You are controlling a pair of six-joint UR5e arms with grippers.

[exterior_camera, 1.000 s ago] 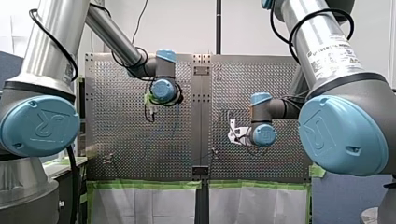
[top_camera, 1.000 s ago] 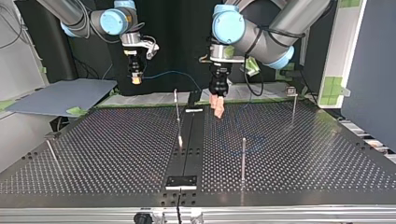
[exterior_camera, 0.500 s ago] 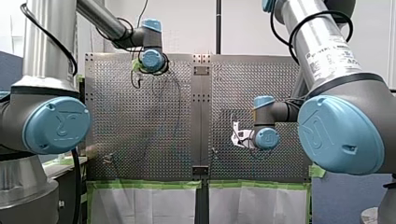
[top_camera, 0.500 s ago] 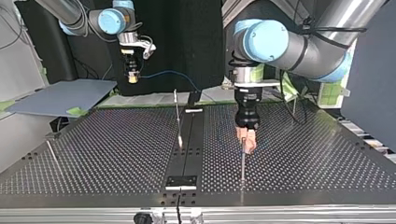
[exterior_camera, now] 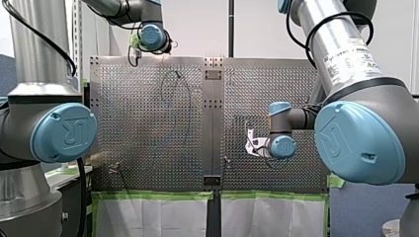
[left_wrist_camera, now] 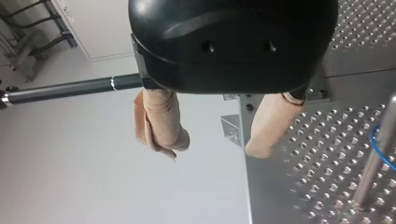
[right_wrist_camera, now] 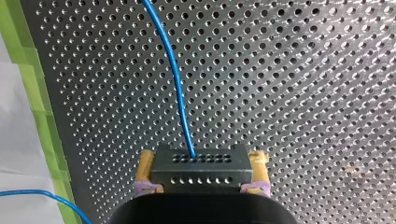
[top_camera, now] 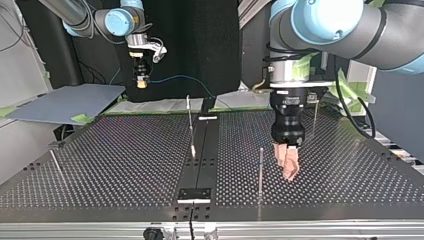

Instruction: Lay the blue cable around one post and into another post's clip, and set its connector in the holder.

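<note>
- My left tool (top_camera: 287,167) gapes wide, empty, just right of a post (top_camera: 260,170) in the top view.
- My right tool (right_wrist_camera: 201,176) grips the connector (right_wrist_camera: 198,163); the blue cable (right_wrist_camera: 176,84) runs from it over the counter (right_wrist_camera: 303,93).

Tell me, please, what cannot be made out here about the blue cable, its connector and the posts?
- Thin blue cable: top view, lost past the perforated metal table's far edge; its course is too faint.
- Slim metal post: left wrist view, cut off by the edge; whether the cable rounds it is unclear.
- Perforated metal connector in my right gripper: front view, hidden under the wrist.
- Far post's clip: top view, too small.
</note>
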